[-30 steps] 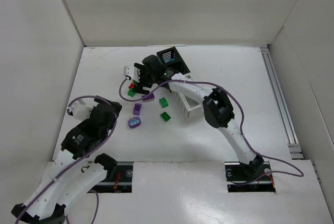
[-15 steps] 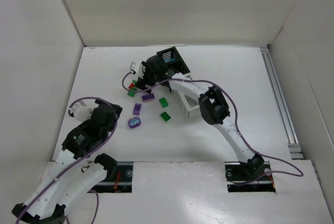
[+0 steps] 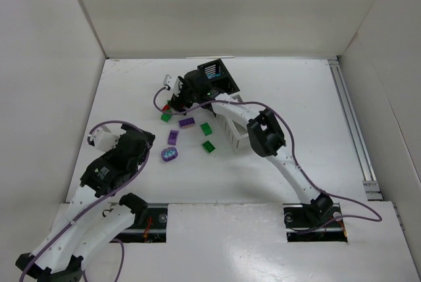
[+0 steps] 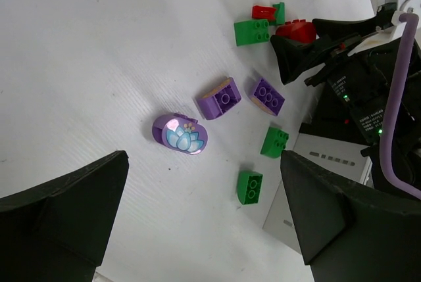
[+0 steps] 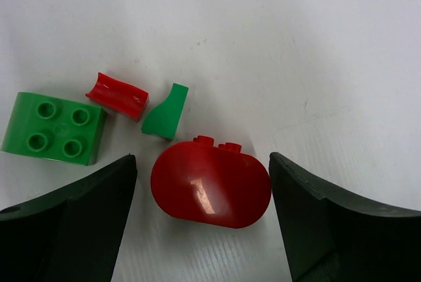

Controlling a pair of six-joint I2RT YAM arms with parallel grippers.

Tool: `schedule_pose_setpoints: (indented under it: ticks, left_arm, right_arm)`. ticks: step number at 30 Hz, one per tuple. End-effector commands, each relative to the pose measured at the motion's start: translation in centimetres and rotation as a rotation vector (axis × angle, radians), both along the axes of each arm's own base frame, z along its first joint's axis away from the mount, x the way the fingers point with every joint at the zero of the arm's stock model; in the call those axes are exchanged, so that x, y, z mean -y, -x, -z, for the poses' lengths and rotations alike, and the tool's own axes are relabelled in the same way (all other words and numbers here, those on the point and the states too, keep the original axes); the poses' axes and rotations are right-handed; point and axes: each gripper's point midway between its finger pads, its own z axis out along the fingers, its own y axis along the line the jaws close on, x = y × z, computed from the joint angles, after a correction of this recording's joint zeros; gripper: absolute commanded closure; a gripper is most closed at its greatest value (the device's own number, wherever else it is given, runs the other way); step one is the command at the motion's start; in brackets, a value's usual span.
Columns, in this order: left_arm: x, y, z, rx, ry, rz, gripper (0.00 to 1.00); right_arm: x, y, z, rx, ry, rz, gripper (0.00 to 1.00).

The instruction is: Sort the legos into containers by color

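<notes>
My right gripper (image 5: 202, 180) is open, its fingers standing either side of a red oval brick (image 5: 210, 191) on the table with a gap on the left side only. Beside it lie a green square brick (image 5: 54, 129), a small red curved piece (image 5: 117, 94) and a small green piece (image 5: 166, 112). In the top view the right gripper (image 3: 176, 101) is left of the containers' black bin (image 3: 214, 71). My left gripper (image 4: 204, 229) is open and empty, above a purple oval brick (image 4: 180, 134), two purple bricks (image 4: 219, 98) and two green bricks (image 4: 250, 186).
The row of bins runs from the black bin holding cyan pieces to a white bin (image 3: 240, 134); the right arm hides its middle. White walls enclose the table on three sides. A metal rail (image 3: 352, 124) runs along the right edge.
The right gripper has shifted slightly toward the far side and turned at the wrist over the red and green pieces. The left arm has barely moved.
</notes>
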Motion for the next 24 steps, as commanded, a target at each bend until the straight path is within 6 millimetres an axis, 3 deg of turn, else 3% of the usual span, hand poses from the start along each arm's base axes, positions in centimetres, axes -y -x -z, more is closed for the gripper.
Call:
schedule_pose_setpoints:
  ticks: [1, 5, 7, 11, 15, 16, 18, 20, 24]
  left_arm:
    - [-0.4, -0.5, -0.5, 0.015, -0.026, -0.019, 0.0]
    - [-0.3, -0.9, -0.8, 0.008, -0.043, -0.02, 0.0]
    - [-0.2, -1.2, -1.1, 0.015, -0.039, -0.02, 0.0]
    - [0.1, -1.6, -1.2, 0.011, -0.05, -0.012, 0.0]
    - [1.0, -2.5, -1.2, -0.005, -0.086, 0.054, 0.0]
    - [1.2, -2.8, -1.6, -0.001, -0.106, 0.075, 0.0]
    - [1.5, -3.4, -1.2, -0.044, -0.137, 0.089, 0.0]
    - [0.9, -4.3, -1.6, -0.055, -0.171, 0.089, 0.0]
    - [1.4, -7.8, -1.0, -0.066, -0.183, 0.167, 0.0]
  right_arm:
    - [-1.6, -0.4, -2.5, 0.028, -0.091, -0.02, 0.16]
    - [-1.5, 0.5, -1.1, -0.028, -0.091, -0.025, 0.3]
    - [-1.4, 0.8, -1.5, -0.03, -0.097, -0.034, 0.33]
    - [-1.6, 1.5, -3.6, -0.014, -0.133, -0.067, 0.51]
    - [-1.9, 2.7, -8.1, 0.037, -0.193, -0.14, 0.55]
    - [-1.6, 3.0, -10.2, 0.075, -0.205, -0.15, 0.55]
    - [-1.2, 3.8, -12.5, 0.114, -0.218, -0.181, 0.55]
    - [0.2, 4.4, -15.9, 0.176, -0.228, -0.197, 0.56]
    - [2.8, 6.0, -20.0, 0.241, -0.232, -0.203, 0.56]
